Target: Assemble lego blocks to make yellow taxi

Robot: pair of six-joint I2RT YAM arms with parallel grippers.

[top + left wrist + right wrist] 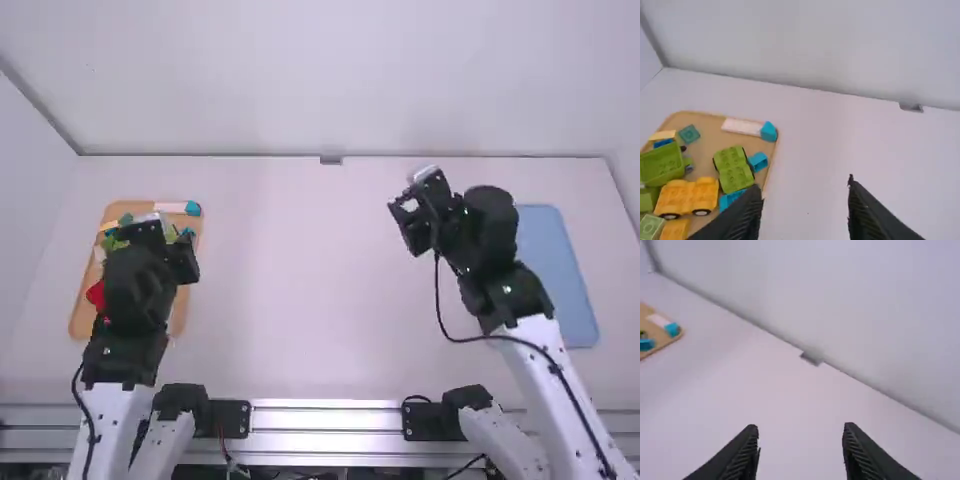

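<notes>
My left gripper (pixel 145 228) is over the wooden tray at the left, hiding part of its load. Seen from the left wrist, the left gripper (pixel 805 195) is open, with nothing between its fingers. A yellow car base with black wheels (pixel 687 196) lies in the tray, beside a green wheeled base (pixel 733 169), a green truck-bed block (pixel 661 164) and a yellow block (pixel 675 229). Over the right half of the table, away from the blocks, is my right gripper (pixel 408 200). In the right wrist view the right gripper (pixel 801 432) stands open and holds nothing.
The wooden tray (pixel 85 300) also holds blue blocks (pixel 758 161), a white piece (pixel 741 126) and a red piece (pixel 96 294). A blue tray (pixel 562 285) lies at the right, beside the right arm. A wall rises behind the table's far edge.
</notes>
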